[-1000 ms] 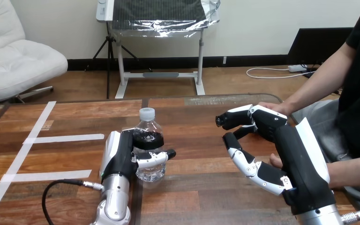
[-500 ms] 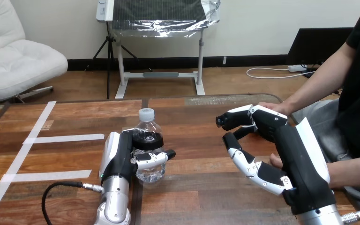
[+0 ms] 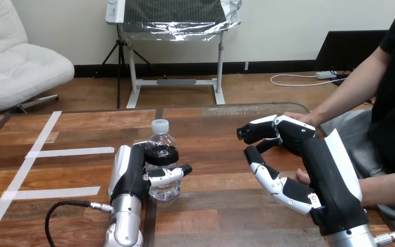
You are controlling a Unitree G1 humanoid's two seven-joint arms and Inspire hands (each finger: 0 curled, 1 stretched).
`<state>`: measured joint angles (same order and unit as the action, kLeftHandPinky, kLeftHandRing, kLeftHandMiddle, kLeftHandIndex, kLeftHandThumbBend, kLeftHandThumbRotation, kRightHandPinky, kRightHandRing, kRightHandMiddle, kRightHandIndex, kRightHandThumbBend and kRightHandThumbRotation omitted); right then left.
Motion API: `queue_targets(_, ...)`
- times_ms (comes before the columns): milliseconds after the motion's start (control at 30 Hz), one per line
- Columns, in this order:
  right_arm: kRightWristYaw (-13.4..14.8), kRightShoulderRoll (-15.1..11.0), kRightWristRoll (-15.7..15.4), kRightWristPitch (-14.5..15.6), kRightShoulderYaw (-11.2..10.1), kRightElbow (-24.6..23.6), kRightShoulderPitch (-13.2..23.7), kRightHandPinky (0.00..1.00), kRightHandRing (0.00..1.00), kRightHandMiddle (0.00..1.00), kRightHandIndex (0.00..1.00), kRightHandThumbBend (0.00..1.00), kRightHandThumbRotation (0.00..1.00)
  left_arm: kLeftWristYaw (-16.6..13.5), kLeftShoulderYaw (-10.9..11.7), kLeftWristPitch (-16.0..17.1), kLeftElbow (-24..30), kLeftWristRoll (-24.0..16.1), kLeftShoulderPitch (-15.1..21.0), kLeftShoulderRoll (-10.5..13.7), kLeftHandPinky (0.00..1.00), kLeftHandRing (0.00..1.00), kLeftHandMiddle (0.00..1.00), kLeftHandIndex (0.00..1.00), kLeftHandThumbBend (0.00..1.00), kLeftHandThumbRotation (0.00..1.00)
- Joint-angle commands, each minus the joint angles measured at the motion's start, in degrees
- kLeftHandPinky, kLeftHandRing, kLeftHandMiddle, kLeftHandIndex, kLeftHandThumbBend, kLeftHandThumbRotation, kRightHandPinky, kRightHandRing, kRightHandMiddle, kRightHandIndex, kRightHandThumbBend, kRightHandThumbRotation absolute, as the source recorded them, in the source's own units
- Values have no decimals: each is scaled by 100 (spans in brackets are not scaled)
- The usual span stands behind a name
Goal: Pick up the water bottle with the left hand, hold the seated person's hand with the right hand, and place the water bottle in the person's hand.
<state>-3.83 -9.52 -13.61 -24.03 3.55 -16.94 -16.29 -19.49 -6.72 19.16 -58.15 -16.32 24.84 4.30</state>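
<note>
At the wooden plank surface (image 3: 211, 206), the clear plastic water bottle (image 3: 161, 138), round and white-capped, is clasped upright by the left hand (image 3: 131, 172). The right hand (image 3: 329, 175) is loosely spread beside the person's hand (image 3: 299, 117).

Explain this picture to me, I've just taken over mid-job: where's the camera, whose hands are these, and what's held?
The camera sits on the robot's head, looking down across the wooden table. The black-and-white mechanical hands are the robot's own. Its left hand has fingers curled round the upright water bottle; whether it is lifted I cannot tell. Its right hand is open, nothing between fingers and thumb. The person sits at the right; the person's hand shows just beyond the right hand, mostly hidden, so contact is unclear. White tape strips lie on the table's left.
</note>
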Motion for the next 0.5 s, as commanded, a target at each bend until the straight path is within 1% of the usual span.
queue_targets(0, 13, -52, 44, -74, -63, -35, 333, 53, 61, 63, 58, 34, 0, -96, 49, 242, 119, -4, 340, 93, 45, 45, 48, 49, 66, 0)
queue_targets(100, 11, -27, 73, -24, -57, -59, 313, 51, 61, 63, 58, 34, 0, -104, 53, 295, 138, 3, 315, 97, 45, 45, 48, 49, 66, 0)
queue_targets(200, 7, -34, 45, 19, -61, -114, 281, 50, 60, 63, 59, 34, 0, -75, 68, 441, 189, 37, 257, 100, 44, 45, 47, 50, 66, 0)
queue_targets(267, 12, -33, 30, 33, -66, -134, 267, 50, 60, 63, 59, 34, 0, -35, 83, 492, 306, 68, 190, 96, 44, 45, 47, 50, 66, 0)
queue_targets(367, 31, -37, -7, 25, -77, -137, 263, 49, 60, 63, 60, 35, 0, 18, 112, 654, 482, 126, 78, 85, 44, 45, 47, 49, 67, 0)
queue_targets(467, 31, -35, 6, 39, -89, -156, 255, 49, 60, 64, 61, 35, 0, 48, 128, 649, 739, 143, -40, 61, 45, 45, 47, 49, 67, 0)
